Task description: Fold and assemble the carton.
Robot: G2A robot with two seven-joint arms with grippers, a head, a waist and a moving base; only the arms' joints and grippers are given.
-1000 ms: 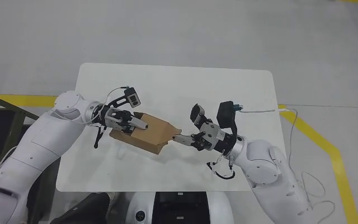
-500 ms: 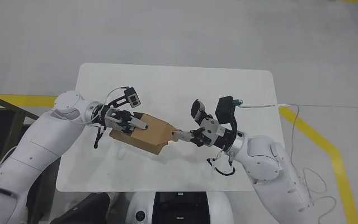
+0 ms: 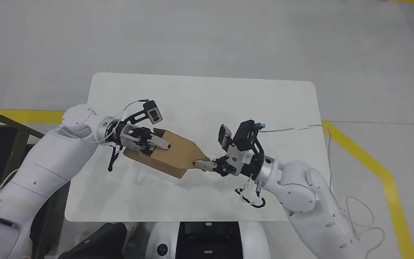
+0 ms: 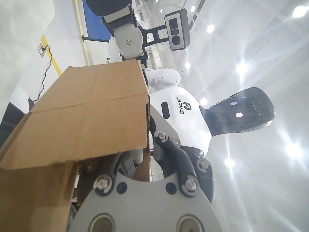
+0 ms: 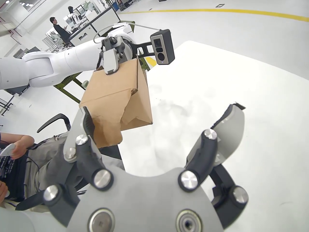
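The carton (image 3: pixel 169 155) sits slantwise over the tabletop's (image 3: pixel 259 103) front-left part. The left tool (image 3: pixel 154 144) is clamped on the carton's outer end. The right tool (image 5: pixel 159 112), spread wide, has one finger touching the carton's loose flap.

Top view looks straight down on the table (image 3: pixel 259 97). Left wrist view tilts upward, close against the carton (image 4: pixel 91 112); right wrist view meets the same carton just past the right gripper (image 5: pixel 158 117).

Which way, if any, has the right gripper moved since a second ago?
Yes: seen from above, the right gripper shifted toward the carton, away from the right edge of the table.
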